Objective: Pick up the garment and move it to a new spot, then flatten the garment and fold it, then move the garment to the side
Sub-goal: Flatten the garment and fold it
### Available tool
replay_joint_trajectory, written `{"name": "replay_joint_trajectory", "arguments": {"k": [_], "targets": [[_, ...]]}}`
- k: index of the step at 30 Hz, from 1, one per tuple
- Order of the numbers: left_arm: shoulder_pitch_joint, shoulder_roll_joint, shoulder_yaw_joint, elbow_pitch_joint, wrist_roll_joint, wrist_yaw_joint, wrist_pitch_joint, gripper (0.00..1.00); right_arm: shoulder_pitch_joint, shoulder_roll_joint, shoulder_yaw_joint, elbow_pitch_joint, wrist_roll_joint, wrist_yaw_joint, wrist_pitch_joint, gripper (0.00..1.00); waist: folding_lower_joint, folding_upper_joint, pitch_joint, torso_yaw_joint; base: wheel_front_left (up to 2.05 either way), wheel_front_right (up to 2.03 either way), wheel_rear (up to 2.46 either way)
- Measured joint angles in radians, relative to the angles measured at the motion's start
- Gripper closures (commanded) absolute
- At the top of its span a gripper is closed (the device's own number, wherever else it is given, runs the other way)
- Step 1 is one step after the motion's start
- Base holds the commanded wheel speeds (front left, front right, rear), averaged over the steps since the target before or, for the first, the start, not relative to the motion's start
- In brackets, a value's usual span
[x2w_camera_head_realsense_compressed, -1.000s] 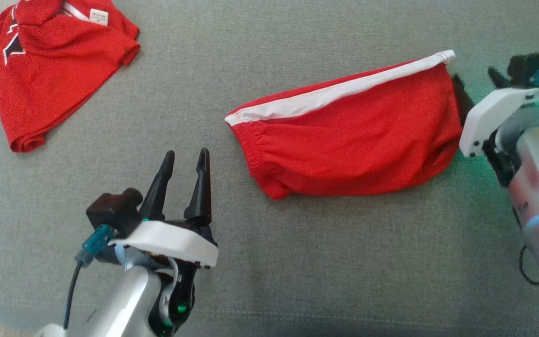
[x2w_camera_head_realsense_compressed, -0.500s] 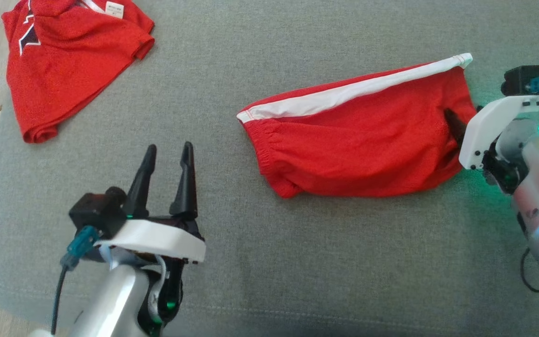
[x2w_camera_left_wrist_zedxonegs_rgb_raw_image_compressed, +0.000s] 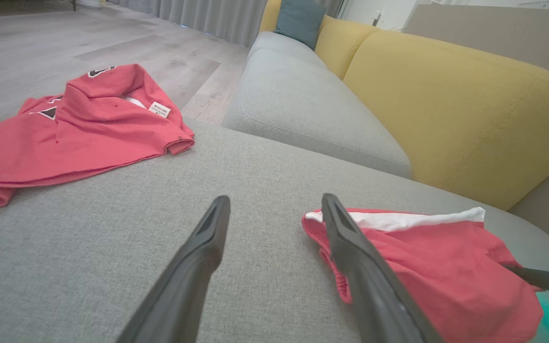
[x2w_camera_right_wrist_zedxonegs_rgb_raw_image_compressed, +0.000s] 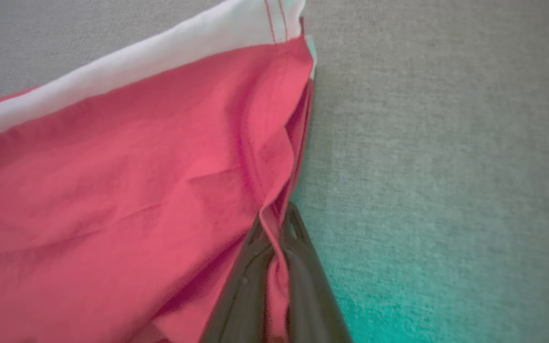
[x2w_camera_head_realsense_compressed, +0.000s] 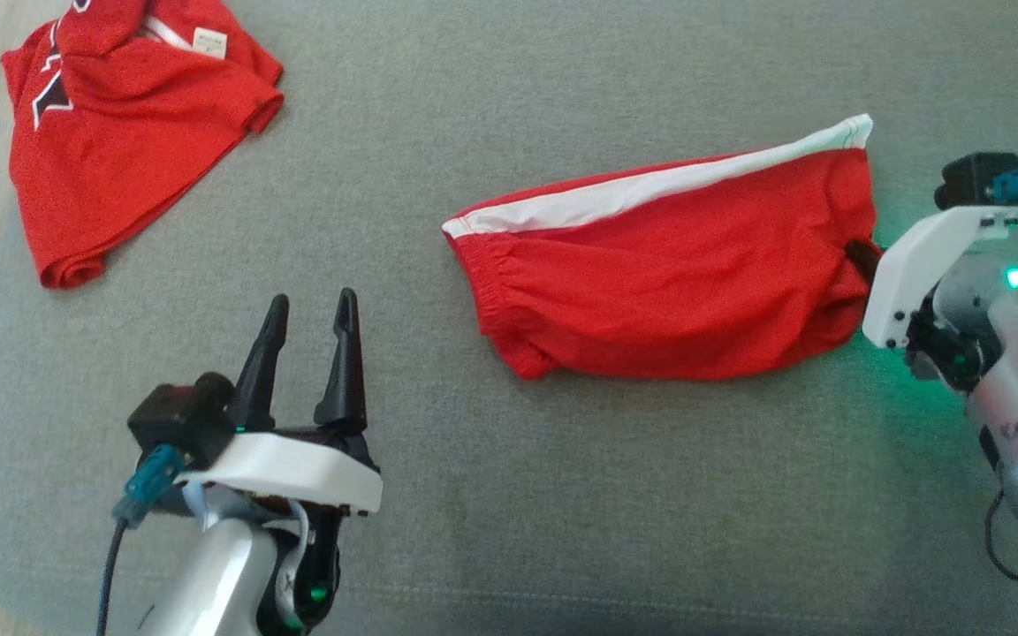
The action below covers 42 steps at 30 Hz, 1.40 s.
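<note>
The garment (x2w_camera_head_realsense_compressed: 668, 274) is a pair of red shorts with a white side stripe, lying crumpled on the grey cushion to the right of centre. My right gripper (x2w_camera_head_realsense_compressed: 858, 256) is at its right edge and shut on the hem. In the right wrist view a fold of red cloth (x2w_camera_right_wrist_zedxonegs_rgb_raw_image_compressed: 136, 181) is pinched between the closed fingers of the right gripper (x2w_camera_right_wrist_zedxonegs_rgb_raw_image_compressed: 274, 224). My left gripper (x2w_camera_head_realsense_compressed: 310, 305) stands open at the lower left, apart from the garment and holding nothing. In the left wrist view the left gripper (x2w_camera_left_wrist_zedxonegs_rgb_raw_image_compressed: 274, 202) points past the garment's (x2w_camera_left_wrist_zedxonegs_rgb_raw_image_compressed: 436, 267) waistband end.
A second red garment (x2w_camera_head_realsense_compressed: 120, 132) with a neck label lies at the far left of the cushion (x2w_camera_head_realsense_compressed: 562, 495), near its edge. Wooden floor lies beyond that edge. A yellow sofa back (x2w_camera_left_wrist_zedxonegs_rgb_raw_image_compressed: 446, 105) rises behind the seat.
My right gripper has closed on the garment's right hem, which has bunched slightly. The head view has shifted a little. The left gripper holds the same open pose.
</note>
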Motion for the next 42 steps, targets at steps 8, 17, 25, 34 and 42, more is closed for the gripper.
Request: {"name": "replay_joint_trajectory", "arguments": {"k": [8, 17, 25, 34, 42], "targets": [[0.01, 0.003, 0.017, 0.003, 0.0, 0.0, 0.0, 0.0, 0.053, -0.029, 0.022, -0.044, 0.03, 0.0, -0.059, 1.0, 0.0, 0.0, -0.048, -0.044, 0.0, 0.0, 0.0], [0.049, 0.006, 0.015, 0.002, 0.0, 0.001, 0.0, 0.0, 0.105, -0.1, 0.019, -0.115, 0.053, 0.0, -0.086, 1.0, 0.0, 0.0, -0.097, -0.111, 0.0, 0.0, 0.0], [0.05, 0.007, 0.011, 0.003, -0.001, 0.002, 0.0, 0.0, 0.135, -0.091, 0.013, -0.202, 0.069, 0.0, -0.105, 1.0, 0.0, 0.0, -0.118, -0.128, 0.0, 0.0, 0.0], [0.049, 0.006, -0.003, 0.008, -0.002, 0.001, 0.001, 0.0, 0.147, -0.046, 0.037, -0.367, 0.069, 0.0, -0.105, 1.0, 0.0, 0.0, -0.136, -0.088, 0.0, 0.0, 0.0], [0.05, 0.005, -0.005, 0.005, -0.002, 0.001, 0.0, 0.0, 0.162, 0.011, 0.071, -0.479, 0.057, 0.0, -0.063, 1.0, 0.0, 0.0, -0.134, -0.03, 0.0, 0.0, 0.0]]}}
